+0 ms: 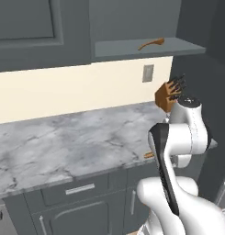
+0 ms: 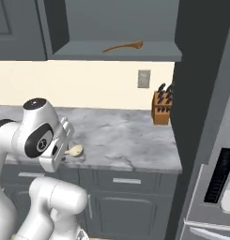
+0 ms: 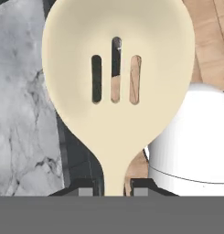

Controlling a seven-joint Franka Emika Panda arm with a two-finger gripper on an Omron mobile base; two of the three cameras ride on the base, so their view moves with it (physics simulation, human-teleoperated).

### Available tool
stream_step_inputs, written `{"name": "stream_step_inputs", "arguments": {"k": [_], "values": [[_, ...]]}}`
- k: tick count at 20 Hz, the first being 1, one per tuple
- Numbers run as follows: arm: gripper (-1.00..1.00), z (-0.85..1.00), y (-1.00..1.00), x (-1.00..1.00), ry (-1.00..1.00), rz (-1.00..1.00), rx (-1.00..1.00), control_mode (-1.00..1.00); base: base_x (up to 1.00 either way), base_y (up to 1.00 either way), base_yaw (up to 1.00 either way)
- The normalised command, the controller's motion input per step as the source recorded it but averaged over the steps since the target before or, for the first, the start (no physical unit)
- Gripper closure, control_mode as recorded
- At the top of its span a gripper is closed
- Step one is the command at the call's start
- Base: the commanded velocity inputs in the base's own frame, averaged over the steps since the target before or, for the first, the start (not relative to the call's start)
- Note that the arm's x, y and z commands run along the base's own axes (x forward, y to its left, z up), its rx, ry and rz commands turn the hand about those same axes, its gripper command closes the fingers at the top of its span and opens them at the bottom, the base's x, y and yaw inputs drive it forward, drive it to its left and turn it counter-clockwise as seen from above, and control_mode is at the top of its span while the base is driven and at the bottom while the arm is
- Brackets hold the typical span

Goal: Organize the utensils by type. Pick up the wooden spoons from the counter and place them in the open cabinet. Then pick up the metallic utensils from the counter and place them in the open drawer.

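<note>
The gripper (image 3: 114, 185) is closed narrowly on the neck of the cream-bowled wooden spoon (image 3: 117, 87); the two dark fingertips (image 3: 83, 186) sit either side of the stem in the hand view. The spoon's pale bowl has three slots and stands up from the jaws, with the marble counter (image 3: 22, 114) to its left.

In the right base view the same spoon's bowl (image 2: 75, 150) pokes out beside the wrist, just above the front edge of the counter (image 2: 130, 136). In the left base view an orange-brown handle end (image 1: 149, 155) shows beside the arm at the counter (image 1: 63, 142) edge.

The all orange-brown wooden spoon (image 2: 123, 46) lies flat on the shelf of the open cabinet (image 2: 149, 52), also seen from the left (image 1: 151, 43) on the cabinet (image 1: 178, 46) shelf.

A knife block (image 2: 161, 106) stands at the counter's far right end, below a wall outlet (image 2: 144, 78).
</note>
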Motion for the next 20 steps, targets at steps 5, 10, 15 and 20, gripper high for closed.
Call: {"name": "stream_step_inputs", "arguments": {"k": [5,10,15,20], "values": [[1.0,0.0,0.0,0.0,0.0,0.0,0.0,1.0,0.38,-0.38,0.41],[1.0,0.0,0.0,0.0,0.0,0.0,0.0,1.0,0.32,-0.47,0.31],[1.0,0.0,0.0,0.0,0.0,0.0,0.0,1.0,0.68,-0.3,0.21],[1.0,0.0,-0.19,0.0,0.0,0.0,0.04,-1.0,0.23,-0.21,0.05]]}}
